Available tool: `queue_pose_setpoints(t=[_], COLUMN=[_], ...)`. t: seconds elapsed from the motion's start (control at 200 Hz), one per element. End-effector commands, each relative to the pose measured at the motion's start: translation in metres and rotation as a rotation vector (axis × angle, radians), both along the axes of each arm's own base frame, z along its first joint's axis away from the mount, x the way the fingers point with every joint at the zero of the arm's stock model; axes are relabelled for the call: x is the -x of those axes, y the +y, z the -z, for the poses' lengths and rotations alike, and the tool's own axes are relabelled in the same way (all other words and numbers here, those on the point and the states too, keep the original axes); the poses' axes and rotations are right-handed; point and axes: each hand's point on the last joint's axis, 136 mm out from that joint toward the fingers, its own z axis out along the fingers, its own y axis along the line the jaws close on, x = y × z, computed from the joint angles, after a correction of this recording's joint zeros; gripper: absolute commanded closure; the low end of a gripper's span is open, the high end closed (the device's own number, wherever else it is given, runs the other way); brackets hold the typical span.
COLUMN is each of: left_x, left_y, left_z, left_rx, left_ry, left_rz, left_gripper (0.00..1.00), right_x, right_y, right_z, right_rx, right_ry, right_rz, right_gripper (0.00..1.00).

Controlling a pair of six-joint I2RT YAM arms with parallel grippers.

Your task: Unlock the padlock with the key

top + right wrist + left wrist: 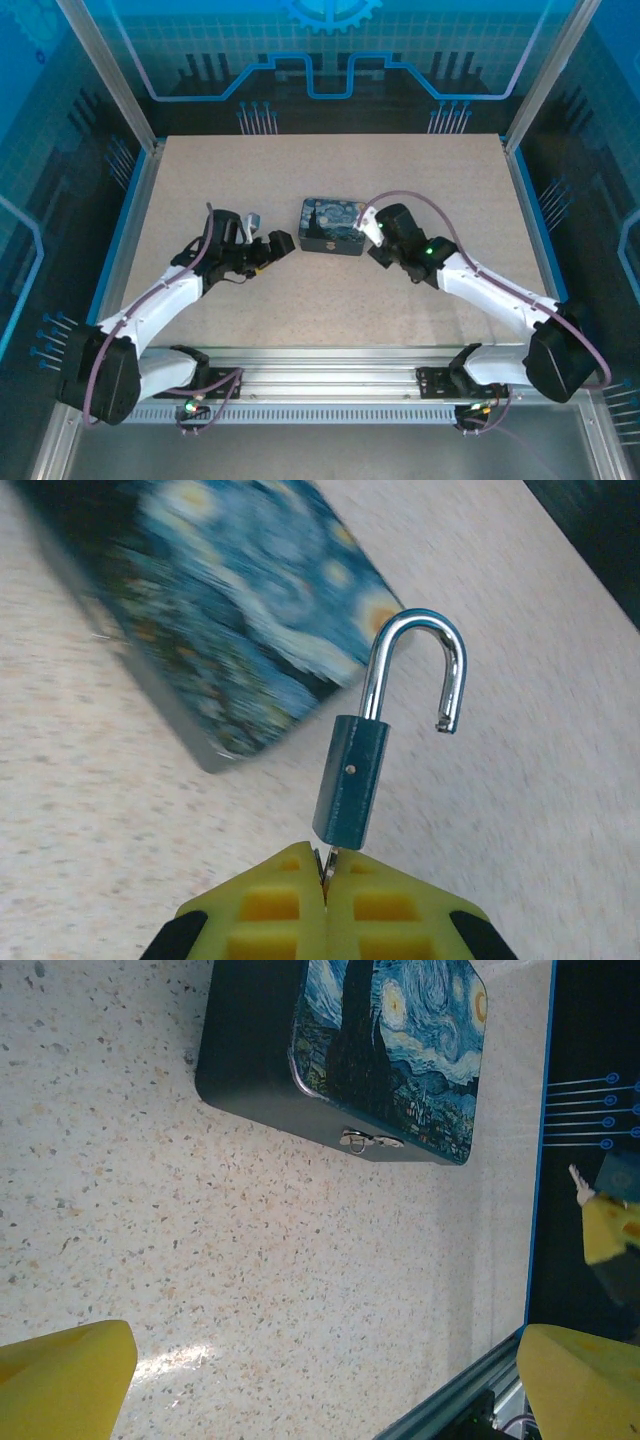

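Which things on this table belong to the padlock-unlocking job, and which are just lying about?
Job: padlock, shackle open; key in its base; right gripper pinching the key.
Lying about: painted tin box; left gripper, open and holding nothing.

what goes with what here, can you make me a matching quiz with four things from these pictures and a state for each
Things:
1. padlock
2. painted tin box
3. left end effector
4. right end effector

States:
A. shut, pinching the key
B. shackle swung open, one end free
C. jaws wide open, holding nothing
D. lid closed

Pairs: 1-B; 2-D; 3-C; 4-A
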Motion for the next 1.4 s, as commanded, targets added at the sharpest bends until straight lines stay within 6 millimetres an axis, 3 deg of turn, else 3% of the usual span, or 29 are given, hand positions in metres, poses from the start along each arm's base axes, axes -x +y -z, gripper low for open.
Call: queue_pose_setpoints(t=[0.0, 0.16, 0.33, 0.57, 0.75, 0.86, 1.09, 1.396], left_x=[0.006, 0.006, 0.005, 0.006, 0.005, 0.004, 0.000, -0.015], left_y=[0.001, 0.000, 0.001, 0.000, 0.000, 0.001, 0.001, 0.007], left_z=[0.002, 0.005, 0.003, 0.002, 0.001, 0.001, 0.001, -0.015], left_rx=[-0.007, -0.001, 0.004, 0.013, 0.017, 0.016, 0.011, -0.056], left_ry=[0.024, 0.036, 0.015, 0.023, 0.020, 0.022, 0.028, -0.019], left_rz=[0.003, -0.003, -0.008, -0.008, -0.017, -0.021, -0.029, -0.049], left_gripper=[0.01, 0.01, 0.01, 0.01, 0.01, 0.01, 0.01, 0.01], right_x=[-0.012, -0.024, -0.031, -0.045, -0.052, -0.055, -0.055, -0.051], right_y=[-0.042, -0.088, -0.117, -0.118, -0.114, -0.112, -0.111, -0.109], right_z=[0.006, 0.031, 0.059, 0.100, 0.119, 0.124, 0.123, 0.074], right_rx=[0.002, 0.030, 0.064, 0.094, 0.121, 0.120, 0.110, -0.010], right_ry=[0.019, 0.096, 0.177, 0.305, 0.358, 0.370, 0.379, 0.290], right_rz=[0.220, 0.446, 0.584, 0.611, 0.619, 0.630, 0.645, 0.678], right_gripper=[1.00, 1.00, 1.00, 1.00, 1.00, 0.98, 0.81, 0.61])
